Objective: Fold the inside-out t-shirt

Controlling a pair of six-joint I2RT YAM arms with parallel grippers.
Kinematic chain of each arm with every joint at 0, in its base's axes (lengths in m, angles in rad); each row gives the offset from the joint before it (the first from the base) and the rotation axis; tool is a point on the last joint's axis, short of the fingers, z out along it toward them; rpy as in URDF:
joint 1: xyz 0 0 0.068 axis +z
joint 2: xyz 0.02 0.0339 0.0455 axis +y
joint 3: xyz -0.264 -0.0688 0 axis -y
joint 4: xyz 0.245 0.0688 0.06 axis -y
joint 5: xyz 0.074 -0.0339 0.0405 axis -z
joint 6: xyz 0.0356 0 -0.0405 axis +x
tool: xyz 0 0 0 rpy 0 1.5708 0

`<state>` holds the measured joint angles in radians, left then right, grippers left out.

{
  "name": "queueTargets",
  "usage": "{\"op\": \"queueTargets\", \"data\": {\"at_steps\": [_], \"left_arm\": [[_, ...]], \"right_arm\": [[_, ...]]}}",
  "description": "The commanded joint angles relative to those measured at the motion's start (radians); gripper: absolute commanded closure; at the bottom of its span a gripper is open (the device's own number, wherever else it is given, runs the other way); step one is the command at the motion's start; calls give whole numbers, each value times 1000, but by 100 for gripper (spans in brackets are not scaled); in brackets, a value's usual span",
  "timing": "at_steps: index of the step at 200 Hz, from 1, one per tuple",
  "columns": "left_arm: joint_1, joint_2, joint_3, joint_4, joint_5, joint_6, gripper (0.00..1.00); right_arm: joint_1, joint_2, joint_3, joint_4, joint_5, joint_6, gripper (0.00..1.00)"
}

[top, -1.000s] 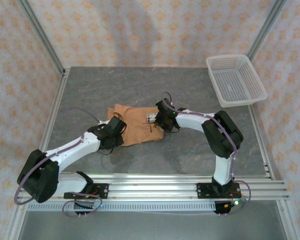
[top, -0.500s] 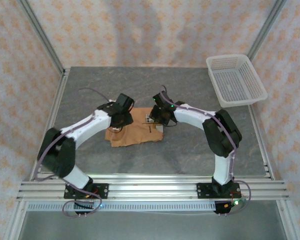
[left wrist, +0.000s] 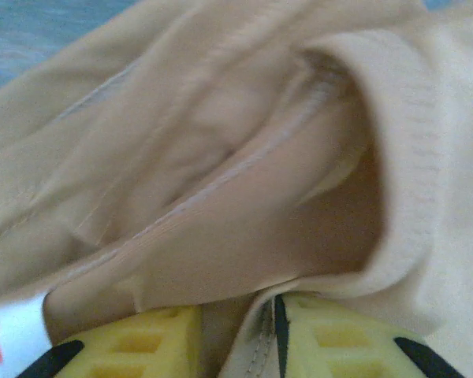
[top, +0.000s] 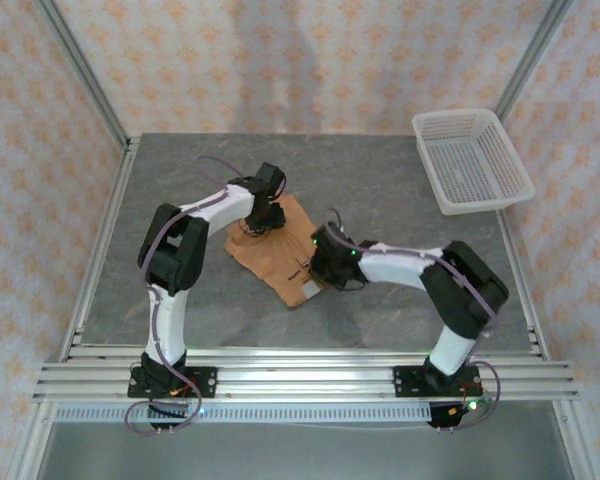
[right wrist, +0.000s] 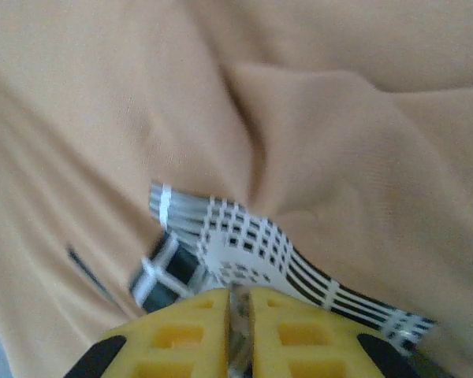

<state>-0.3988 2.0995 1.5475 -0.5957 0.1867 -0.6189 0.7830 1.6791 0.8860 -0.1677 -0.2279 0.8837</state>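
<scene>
**White basket in the corner of a grey table**

A white plastic mesh basket (top: 474,160) sits upright with nothing in it. The grey stone-patterned table (top: 380,190) lies beneath it and stretches away to its left. Orange-flowered walls (top: 310,60) rise just behind and beside the basket. Aluminium rails (top: 310,375) run well apart from the basket, along the table's near edge.

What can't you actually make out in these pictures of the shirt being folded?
- Top view: the left hand and right hand cover the spots where they grip the t-shirt.
- Right wrist view: the print on the label is blurred and unreadable.
- Left wrist view: the fingers are cut off by the bottom edge, and folds hide the t-shirt's inside.
</scene>
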Motion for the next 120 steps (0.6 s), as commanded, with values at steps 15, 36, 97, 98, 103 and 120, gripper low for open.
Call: {"op": "queueTargets", "data": {"at_steps": [15, 36, 97, 98, 103, 120], "left_arm": [[-18, -44, 140, -97, 62, 79, 61], [-3, -169, 96, -115, 52, 76, 60], [-64, -543, -441, 192, 77, -140, 67], [-67, -546, -447, 197, 77, -144, 67], [-84, -556, -473, 219, 80, -160, 67], [-150, -567, -527, 274, 80, -199, 68]], "right_arm": [[36, -218, -11, -163, 169, -3, 79], [-36, -249, 32, -161, 187, -109, 76], [-247, 87, 363, -148, -91, -240, 84], [-248, 91, 371, -153, -93, -241, 84], [-246, 127, 408, -163, -109, -246, 84], [-246, 224, 501, -161, -174, -247, 83]]}}
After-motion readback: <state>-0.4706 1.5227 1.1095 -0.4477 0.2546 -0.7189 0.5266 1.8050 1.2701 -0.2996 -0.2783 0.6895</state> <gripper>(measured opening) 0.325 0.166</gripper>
